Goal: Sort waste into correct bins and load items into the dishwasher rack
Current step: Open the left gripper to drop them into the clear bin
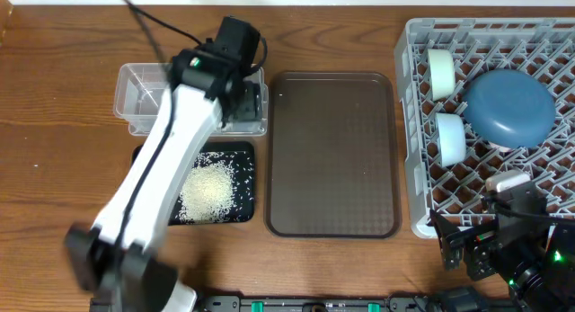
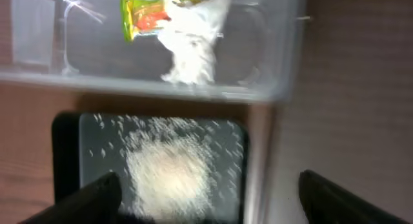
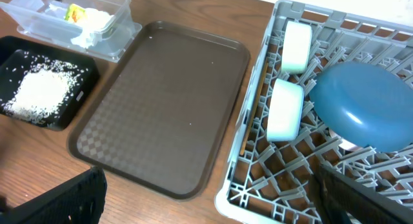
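Spanning the counter (image 1: 54,123) from its near-left corner toward the far edge, the left arm holds the left gripper (image 2: 210,185) above the right end of the clear tub (image 1: 139,101). In the left wrist view its two fingers (image 2: 90,199) stand wide apart with nothing between them. The clear tub sits near the far edge, left of centre, and contains the snack wrapper (image 2: 145,16) and the crumpled tissue (image 2: 193,50), which touch each other. The black tray (image 1: 246,213) lies just beside the tub on its near side. It carries the rice grains (image 1: 208,188) in one central heap with loose grains scattered around it. The brown serving tray (image 1: 332,155) occupies the middle of the counter, between the two bins and the dishwasher rack (image 1: 406,168). The rack fills the right edge up to the far-right corner. It holds the white bowl (image 1: 440,74) and the mint-green bowl (image 1: 449,137), both standing on edge along its left side. The dark blue bowl (image 1: 508,107) lies upside down just beside them. The right gripper (image 3: 208,182) is at the near-right corner, at the rack's near side. Its fingers are spread and grip nothing.
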You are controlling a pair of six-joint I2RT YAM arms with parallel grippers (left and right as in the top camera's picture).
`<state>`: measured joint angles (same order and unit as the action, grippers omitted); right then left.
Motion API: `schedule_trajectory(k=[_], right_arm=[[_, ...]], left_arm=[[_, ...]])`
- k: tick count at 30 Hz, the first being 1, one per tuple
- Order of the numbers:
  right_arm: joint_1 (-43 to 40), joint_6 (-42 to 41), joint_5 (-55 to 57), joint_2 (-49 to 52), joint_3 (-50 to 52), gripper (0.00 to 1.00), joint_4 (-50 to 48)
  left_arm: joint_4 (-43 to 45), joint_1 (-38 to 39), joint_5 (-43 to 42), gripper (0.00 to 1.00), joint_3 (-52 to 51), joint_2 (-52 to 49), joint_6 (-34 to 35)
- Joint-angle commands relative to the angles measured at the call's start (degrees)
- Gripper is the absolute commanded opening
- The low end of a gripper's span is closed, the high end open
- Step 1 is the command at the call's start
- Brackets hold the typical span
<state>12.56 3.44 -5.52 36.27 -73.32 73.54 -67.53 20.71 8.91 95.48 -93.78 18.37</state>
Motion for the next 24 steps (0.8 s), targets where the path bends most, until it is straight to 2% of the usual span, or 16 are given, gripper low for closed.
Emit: schedule_trajectory(k=[1,7,10,13,17,24], right_arm=[[0.2,0.5,0.2,0.0,-0.1,0.99,0.0],[0.2,0.5,0.2,0.0,-0.1,0.99,0.0],[0.2,0.5,0.2,0.0,-0.1,0.99,0.0],[0.2,0.5,0.2,0.0,-0.1,0.99,0.0],[0.2,0.5,0.2,0.0,-0.1,0.99,0.0],[0.2,0.5,0.2,0.0,-0.1,0.99,0.0]], left_arm=[[-1.6,3.0,-5.4,0.91,0.4,10.4,0.8],[-1.7,5.8,-5.6,0.93,0.4,21.4,0.4],[-4.2,5.8,-4.7,0.93,0.4,25.1,-3.4],[-3.1,5.6,-0.7,0.94,-1.3,28.1,-4.2],[8.2,4.8,5.8,0.94,-10.1,34.2,-4.7],[39.1,-0.9,5.0,0.95,-41.0,53.3,-5.6]])
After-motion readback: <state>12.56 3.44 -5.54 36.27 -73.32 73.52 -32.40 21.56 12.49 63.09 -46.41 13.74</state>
